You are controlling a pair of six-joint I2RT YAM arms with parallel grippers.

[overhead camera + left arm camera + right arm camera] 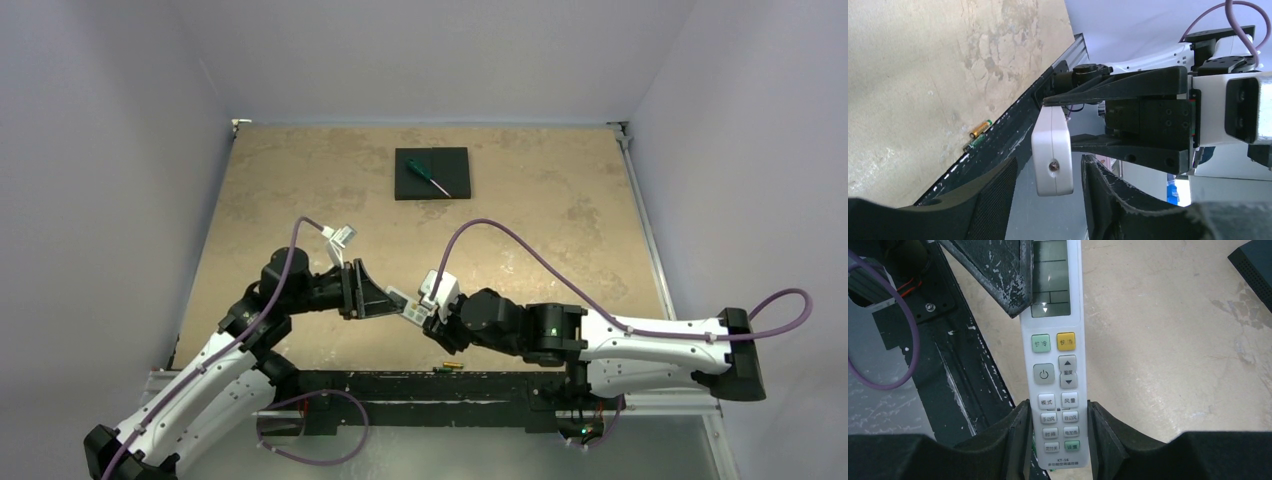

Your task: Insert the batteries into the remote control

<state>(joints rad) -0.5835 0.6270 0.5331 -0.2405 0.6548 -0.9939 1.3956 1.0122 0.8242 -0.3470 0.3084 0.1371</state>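
Right wrist view, remote control [1055, 365] face: btns read 模式, 风量, 自动风, 电加热. 温度 sits btw the up/down arrow keys. Pwr symbol on the grey btn. Btm edge: KT-16; line under it too small to read. Green and yellow btns carry Chinese chars, blurred. Display window [1050, 277]: small down arrow.

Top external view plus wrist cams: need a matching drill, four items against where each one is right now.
Items:
1. remote control
2. batteries
3. screwdriver
4. black pad

Places:
A. far middle of the table
B. lying on the black pad
C. on the table at its near edge
D. clamped between the right gripper fingers

Pairs: 1-D, 2-C, 3-B, 4-A
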